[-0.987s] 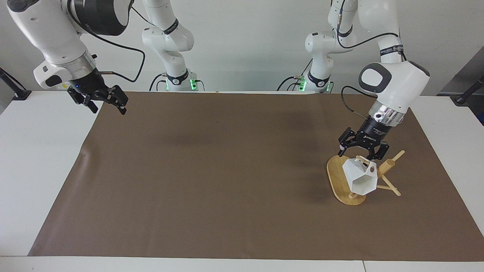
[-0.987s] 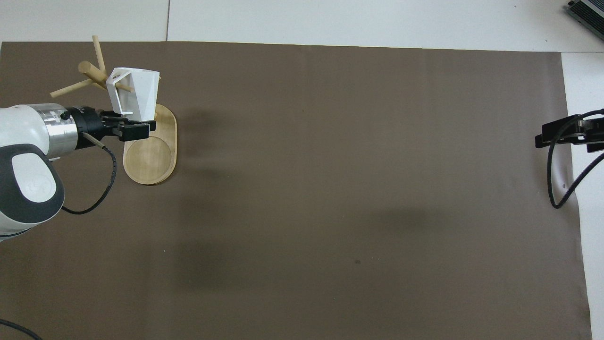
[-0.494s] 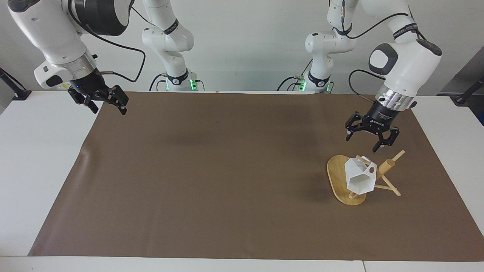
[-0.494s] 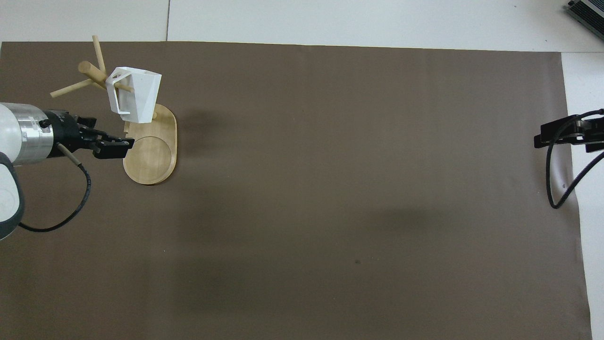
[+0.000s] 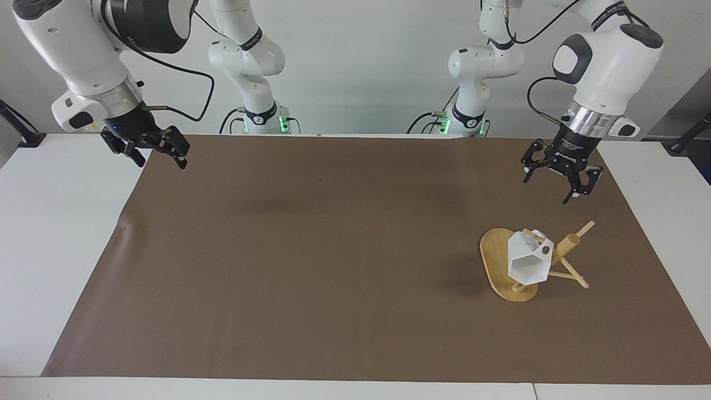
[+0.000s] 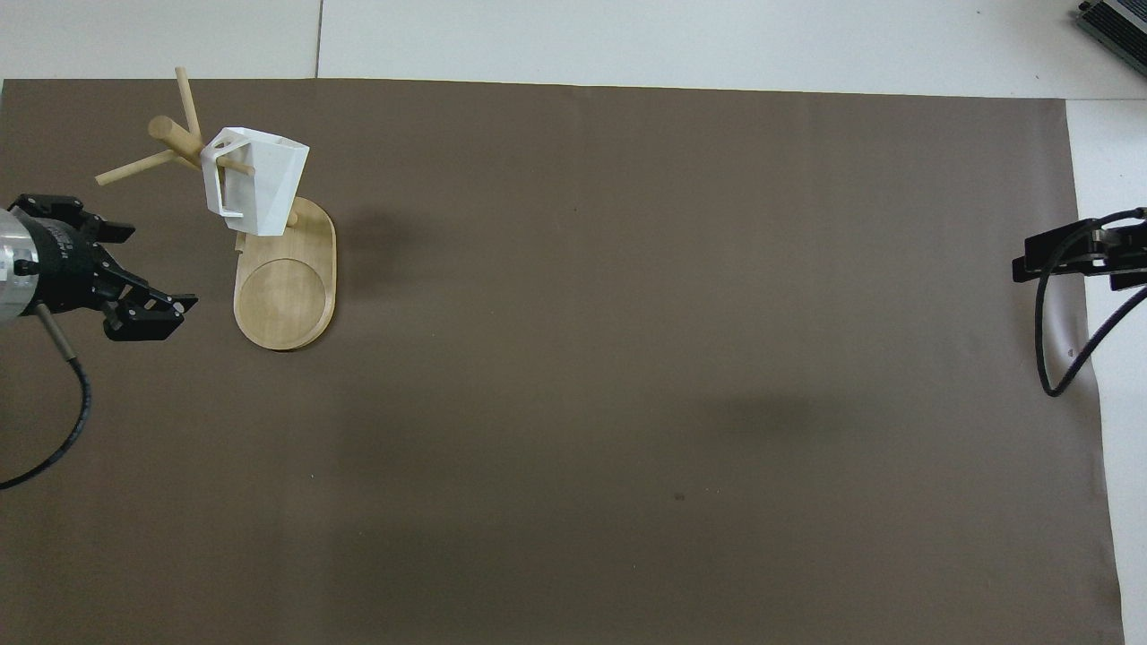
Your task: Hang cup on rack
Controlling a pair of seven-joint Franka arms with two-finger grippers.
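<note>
Both grippers open, empty; cup (image 5: 529,261) hangs on rack (image 5: 496,261), apart from left gripper (image 5: 557,182).

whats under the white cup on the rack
The cup hangs by its handle from a peg over the rack's bamboo base. The part of the base directly beneath the cup is hidden.

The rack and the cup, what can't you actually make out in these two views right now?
- Facing view: the cup covers the rack post's lower part and part of the peg through its handle.
- Overhead view: the cup's opening faces away, so its inside is unseen.
- Overhead view: the right gripper is cut off by the edge; only its tip shows.
</note>
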